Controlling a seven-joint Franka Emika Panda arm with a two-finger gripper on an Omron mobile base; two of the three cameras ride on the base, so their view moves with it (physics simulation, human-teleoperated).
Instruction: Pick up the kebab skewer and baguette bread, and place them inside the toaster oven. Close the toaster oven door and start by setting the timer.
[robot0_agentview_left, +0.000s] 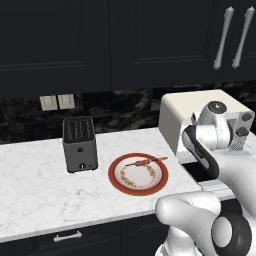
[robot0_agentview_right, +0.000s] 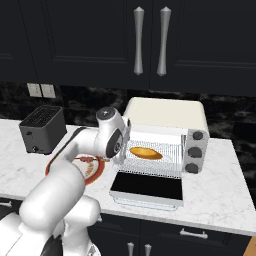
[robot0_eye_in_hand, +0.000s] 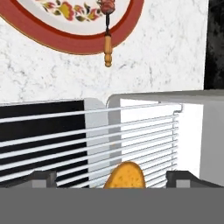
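While the bread (robot0_agentview_right: 146, 152) lies on the oven (robot0_agentview_right: 167, 116) rack just below the claw (robot0_eye_in_hand: 111, 178), whose fingers are spread wide and empty, the skewer (robot0_agentview_left: 145, 161) is seen well beyond, on the plate (robot0_agentview_left: 138, 190); fetching it is judged next.

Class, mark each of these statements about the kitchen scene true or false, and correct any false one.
1. The baguette bread lies on the rack inside the toaster oven. True.
2. The toaster oven door is shut. False: it hangs open, folded down.
3. The kebab skewer is in the oven. False: it rests on the red-rimmed plate.
4. The gripper is open. True.
5. The slot toaster stands left of the plate. True.
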